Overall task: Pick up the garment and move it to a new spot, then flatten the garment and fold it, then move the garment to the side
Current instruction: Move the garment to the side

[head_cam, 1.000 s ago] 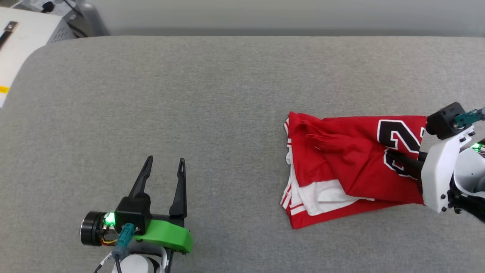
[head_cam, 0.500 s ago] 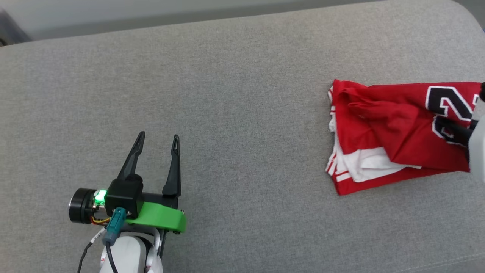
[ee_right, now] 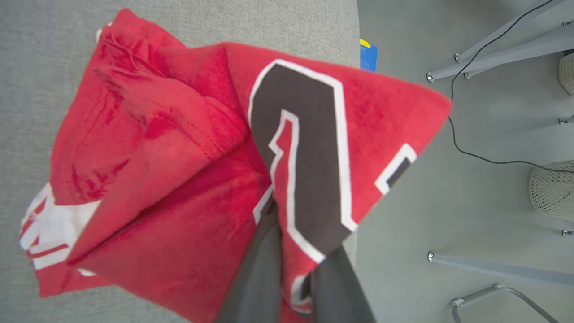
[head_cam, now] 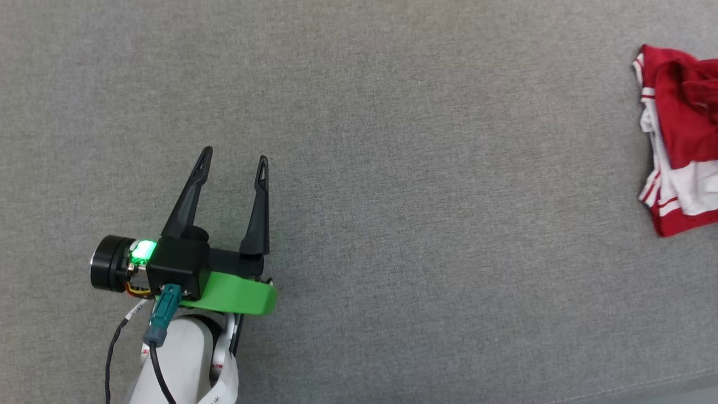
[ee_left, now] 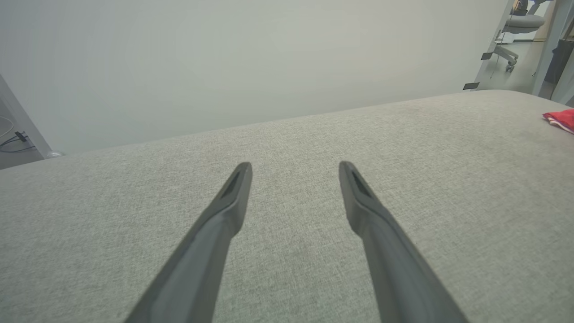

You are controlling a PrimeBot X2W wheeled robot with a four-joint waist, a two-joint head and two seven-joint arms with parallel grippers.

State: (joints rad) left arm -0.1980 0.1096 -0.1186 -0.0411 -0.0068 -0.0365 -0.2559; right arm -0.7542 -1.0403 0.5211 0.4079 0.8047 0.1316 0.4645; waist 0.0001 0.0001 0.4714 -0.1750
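My left claw (head_cam: 235, 156): wide apart and empty, two dark fingers splayed above bare grey cloth in the counter's left half, with nothing between them in my left wrist view (ee_left: 294, 165).
My right claw (ee_right: 300, 233): pinched tight on a fold of the garment, with the red cloth pressed between both dark fingers right by the numerals.
Garment (ee_right: 179, 148): a red jersey, bunched and loosely folded at the counter's right end; in the head view it sits at the counter's far right (head_cam: 681, 140), cut off by the frame. From my left wrist it is a red sliver far across the counter (ee_left: 560, 120).
Numerals: black with a white outline, on the part I grip; that corner reaches past the counter's edge, over the floor (ee_right: 403, 157).
Sleeve and trim: white cloth with red-and-white stripes shows on the side of the pile away from my grip.
Counter (head_cam: 392, 168): grey woven covering with a rounded edge.
Beyond the counter: a thin dark cable (ee_right: 466, 148) trails on the floor among grey metal legs; a pale wall (ee_left: 224, 67) rises behind the counter's far edge.
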